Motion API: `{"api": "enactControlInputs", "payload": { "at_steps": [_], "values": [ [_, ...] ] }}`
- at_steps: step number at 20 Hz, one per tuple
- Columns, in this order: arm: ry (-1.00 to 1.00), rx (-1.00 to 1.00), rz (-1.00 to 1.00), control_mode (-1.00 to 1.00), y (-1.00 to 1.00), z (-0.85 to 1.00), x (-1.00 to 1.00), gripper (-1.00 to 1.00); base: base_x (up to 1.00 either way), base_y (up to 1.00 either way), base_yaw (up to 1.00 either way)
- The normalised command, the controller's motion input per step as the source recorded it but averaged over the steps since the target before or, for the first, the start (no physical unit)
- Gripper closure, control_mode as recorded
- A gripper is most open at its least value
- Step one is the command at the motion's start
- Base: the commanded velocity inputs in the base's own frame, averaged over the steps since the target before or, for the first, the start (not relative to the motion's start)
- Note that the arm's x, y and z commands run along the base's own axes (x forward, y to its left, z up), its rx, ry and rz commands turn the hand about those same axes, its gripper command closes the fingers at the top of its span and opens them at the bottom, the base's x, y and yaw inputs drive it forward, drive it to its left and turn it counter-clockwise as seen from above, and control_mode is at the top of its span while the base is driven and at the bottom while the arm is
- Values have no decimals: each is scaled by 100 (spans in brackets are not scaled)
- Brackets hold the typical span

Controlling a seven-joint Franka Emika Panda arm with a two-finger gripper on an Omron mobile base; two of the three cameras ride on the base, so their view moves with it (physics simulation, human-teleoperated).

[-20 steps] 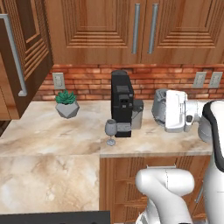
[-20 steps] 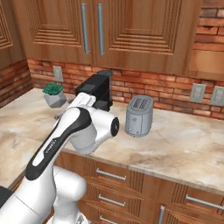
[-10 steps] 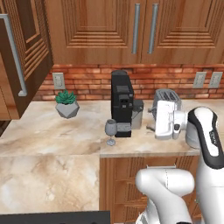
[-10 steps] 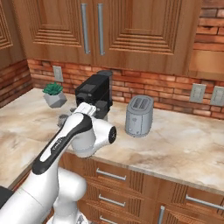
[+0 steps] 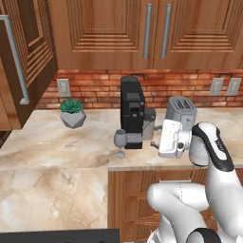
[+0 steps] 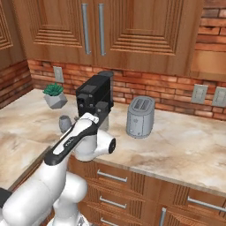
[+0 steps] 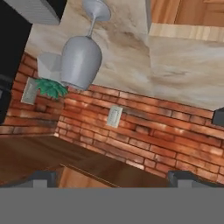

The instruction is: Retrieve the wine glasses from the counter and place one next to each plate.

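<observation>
Your arm has swung left toward the wine glass (image 5: 120, 142) on the counter (image 5: 57, 147), gripper (image 5: 154, 143) open (holding nothing).

soft, even light is falling over the counter (image 5: 57, 142), with no clear source showing. the wine glass (image 5: 120, 142) and coffee machine (image 5: 132, 112) are casting only faint shadows. no glare is showing on the stone. all views are looking coarse and slightly blurred; the hand view is rolling nearly upside down.
</observation>
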Motion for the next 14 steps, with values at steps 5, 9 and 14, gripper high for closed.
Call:
{"api": "enactControlInputs", "payload": {
  "at_steps": [5,9,14],
  "values": [
    [4,16,0,-100,20,-48,43,-100,0,0,0],
    [4,7,0,-100,20,-40,29,-100,0,0,0],
    [5,0,0,-100,13,-25,36,-100,0,0,0]
  ]
}}
